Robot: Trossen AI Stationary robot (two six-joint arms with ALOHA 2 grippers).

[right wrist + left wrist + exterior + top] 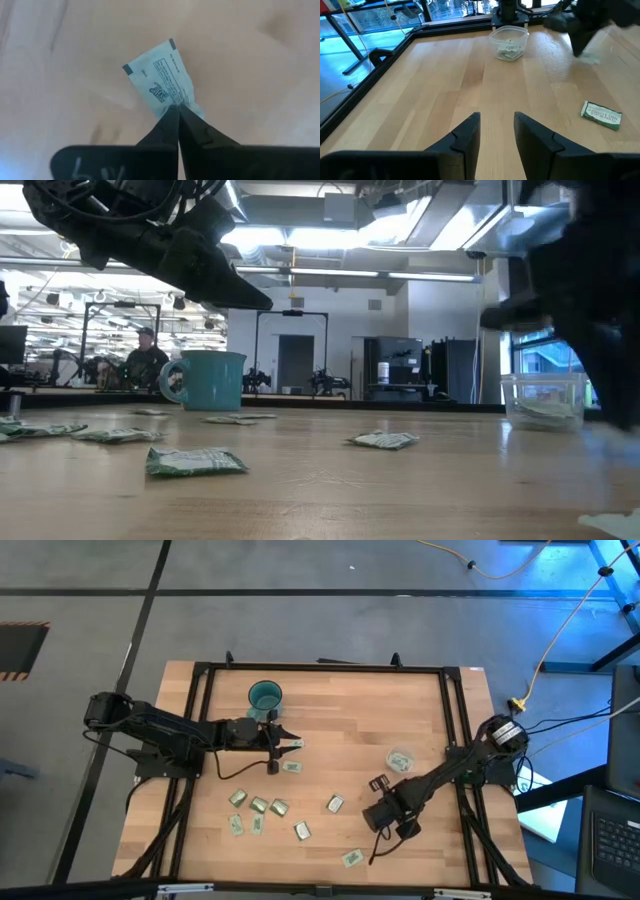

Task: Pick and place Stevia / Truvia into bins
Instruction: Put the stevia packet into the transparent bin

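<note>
The right claw (176, 107) is clenched on one end of a pale sachet (161, 80) at the bench's (340, 705) near right; the left claw (496, 131) hangs released.

The cup (265, 696) stands at the surface's (340, 700) far edge, left of centre; the tub (401, 759) sits right of centre with sachets inside. Loose sachets (258, 805) lie scattered across the near half, between both arms.
</note>
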